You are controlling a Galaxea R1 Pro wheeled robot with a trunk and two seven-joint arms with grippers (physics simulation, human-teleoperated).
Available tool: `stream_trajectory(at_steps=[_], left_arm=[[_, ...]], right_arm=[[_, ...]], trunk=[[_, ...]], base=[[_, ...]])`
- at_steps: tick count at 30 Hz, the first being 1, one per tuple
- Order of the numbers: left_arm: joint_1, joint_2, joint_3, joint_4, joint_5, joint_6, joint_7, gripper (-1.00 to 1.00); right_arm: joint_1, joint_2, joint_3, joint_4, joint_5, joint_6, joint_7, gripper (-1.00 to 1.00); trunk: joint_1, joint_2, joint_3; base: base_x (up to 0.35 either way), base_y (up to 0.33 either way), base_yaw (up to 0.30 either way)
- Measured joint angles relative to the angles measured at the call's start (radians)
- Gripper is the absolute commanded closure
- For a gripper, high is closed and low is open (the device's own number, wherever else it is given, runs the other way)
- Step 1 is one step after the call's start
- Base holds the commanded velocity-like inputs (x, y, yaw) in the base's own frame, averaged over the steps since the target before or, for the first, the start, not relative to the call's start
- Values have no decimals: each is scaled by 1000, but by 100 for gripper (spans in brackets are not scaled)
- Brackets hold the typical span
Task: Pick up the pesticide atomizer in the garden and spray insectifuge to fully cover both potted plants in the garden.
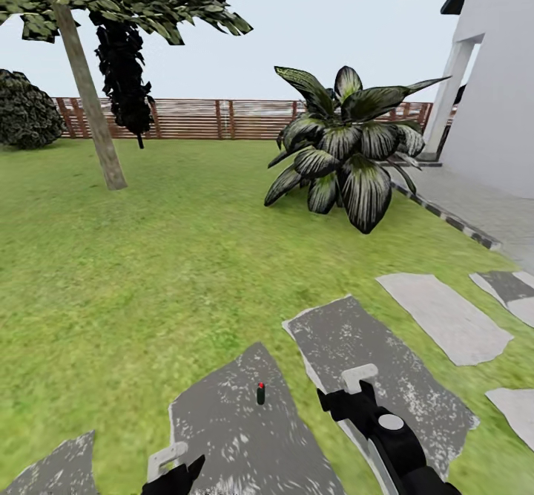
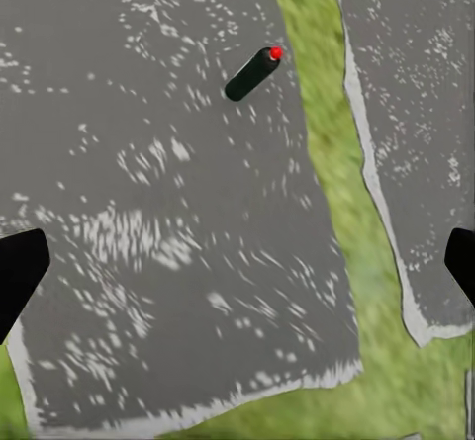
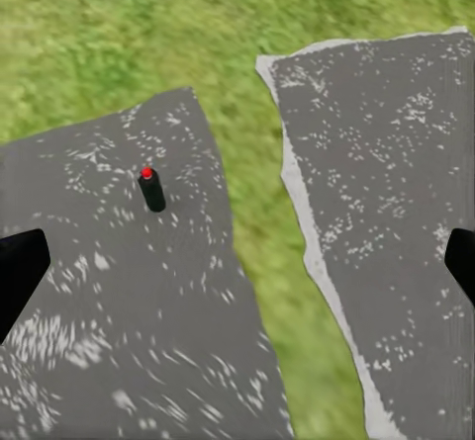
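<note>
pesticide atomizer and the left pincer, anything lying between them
Nothing: in the left wrist view, only bare grey paving stone lies between the left pincer and the pesticide atomizer. The head view shows the same.

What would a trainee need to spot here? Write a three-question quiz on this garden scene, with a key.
1. True or false: the pesticide atomizer stands on the grass.
2. Which is nearer the atomizer in the head view?
A. the tree trunk
B. the left gripper
C. the fence
3. Fill in: the fingers of both the left gripper and the right gripper are ____, holding nothing.

Key
1. False: it stands upright on a grey paving stone, red tip up.
2. B
3. open: in each wrist view the dark fingertips sit at opposite edges, wide apart, with bare stone between them.
</note>
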Motion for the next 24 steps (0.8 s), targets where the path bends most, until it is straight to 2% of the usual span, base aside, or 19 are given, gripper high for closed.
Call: stream_trajectory(at_steps=[15, 24], left_arm=[[0, -1, -1, 0, -1, 0, 0, -100], [0, -1, -1, 0, 0, 0, 1, -100]], right_arm=[[0, 1, 0, 0, 0, 1, -1, -100], [0, 0, 0, 0, 0, 1, -1, -100]], trunk=[[0, 0, 0], [0, 0, 0]], base=[[1, -339, 207], [119, -328, 236]])
